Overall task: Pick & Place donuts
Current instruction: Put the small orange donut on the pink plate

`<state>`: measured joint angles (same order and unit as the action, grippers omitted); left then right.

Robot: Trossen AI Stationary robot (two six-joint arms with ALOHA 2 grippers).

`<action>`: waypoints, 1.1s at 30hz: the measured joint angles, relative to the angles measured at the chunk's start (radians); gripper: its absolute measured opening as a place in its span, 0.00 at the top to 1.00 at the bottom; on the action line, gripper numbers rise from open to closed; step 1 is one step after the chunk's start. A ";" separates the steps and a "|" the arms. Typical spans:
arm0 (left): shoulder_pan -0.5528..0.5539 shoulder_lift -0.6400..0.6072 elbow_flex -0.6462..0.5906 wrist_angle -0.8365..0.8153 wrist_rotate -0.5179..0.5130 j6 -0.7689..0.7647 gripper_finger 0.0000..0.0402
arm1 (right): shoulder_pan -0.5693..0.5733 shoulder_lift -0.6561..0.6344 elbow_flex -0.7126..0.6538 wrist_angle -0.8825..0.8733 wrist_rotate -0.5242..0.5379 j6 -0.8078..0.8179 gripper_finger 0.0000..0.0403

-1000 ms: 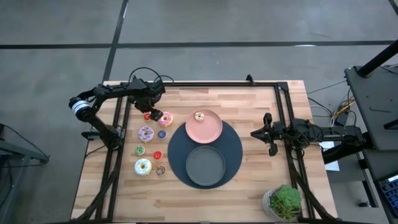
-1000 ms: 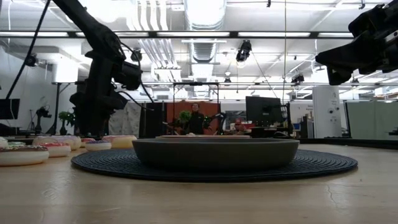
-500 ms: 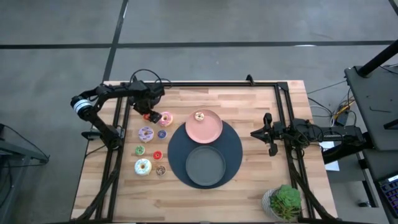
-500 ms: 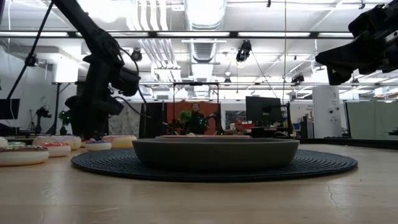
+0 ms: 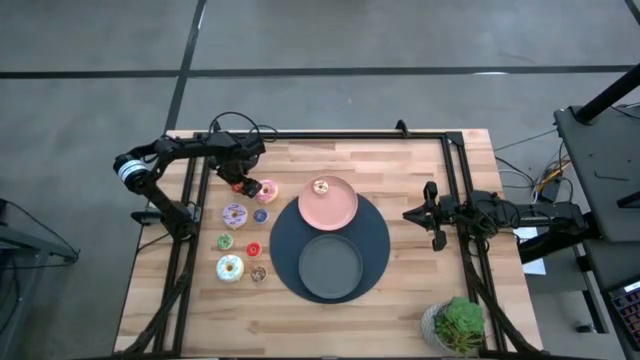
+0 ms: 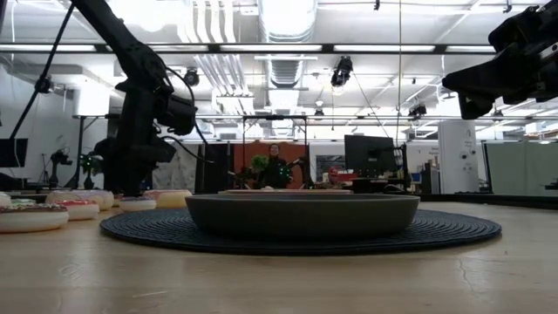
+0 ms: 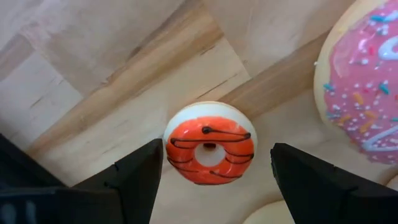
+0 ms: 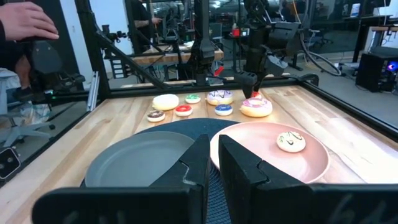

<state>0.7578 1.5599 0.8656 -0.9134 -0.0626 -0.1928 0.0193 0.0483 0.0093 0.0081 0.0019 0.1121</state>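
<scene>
My left gripper [image 5: 240,180] [image 7: 214,177] hovers open over a tiny red donut [image 7: 210,144] that lies flat on the table, one finger on either side of it; I cannot tell whether a finger touches it. The pink donut [image 5: 267,190] [image 7: 367,93] lies just beside it. Lilac [image 5: 235,214], blue [image 5: 260,215], green [image 5: 225,241], another red [image 5: 253,248], white sprinkled [image 5: 229,267] and tan [image 5: 258,273] donuts lie nearer the table's near left. One small pale donut [image 5: 321,186] [image 8: 290,140] sits on the pink plate [image 5: 335,210]. My right gripper [image 5: 432,215] [image 8: 212,163] waits shut at the table's right.
The pink plate overlaps the far part of a dark round mat [image 5: 377,240]; a dark grey plate [image 5: 330,266] sits on its near part. A potted plant [image 5: 458,322] stands at the near right corner. A person's hand [image 8: 25,23] shows beyond the table.
My left gripper has shifted slightly toward the table's left edge and now stands over the tiny red donut. The donuts have not moved.
</scene>
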 joint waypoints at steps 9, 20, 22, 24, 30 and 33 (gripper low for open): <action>0.000 0.010 -0.003 0.000 0.001 0.000 0.33 | 0.000 0.000 0.000 0.000 0.000 0.000 0.93; 0.002 0.010 -0.003 0.006 0.000 0.001 0.35 | 0.000 0.000 0.000 0.000 0.000 0.000 0.93; 0.003 0.010 -0.003 0.007 0.000 0.002 0.35 | 0.000 0.000 0.000 0.000 0.000 0.000 0.93; 0.003 0.010 -0.003 0.007 0.000 0.003 0.35 | 0.000 0.000 0.000 0.000 0.000 0.000 0.93; 0.004 0.010 -0.003 0.007 -0.001 0.008 0.35 | 0.000 0.000 0.000 0.000 0.000 0.000 0.93; 0.004 0.010 -0.003 0.007 -0.001 0.009 0.35 | 0.000 0.000 0.000 0.000 0.000 0.000 0.93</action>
<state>0.7620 1.5703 0.8627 -0.9062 -0.0635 -0.1841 0.0196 0.0486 0.0093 0.0082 0.0018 0.1120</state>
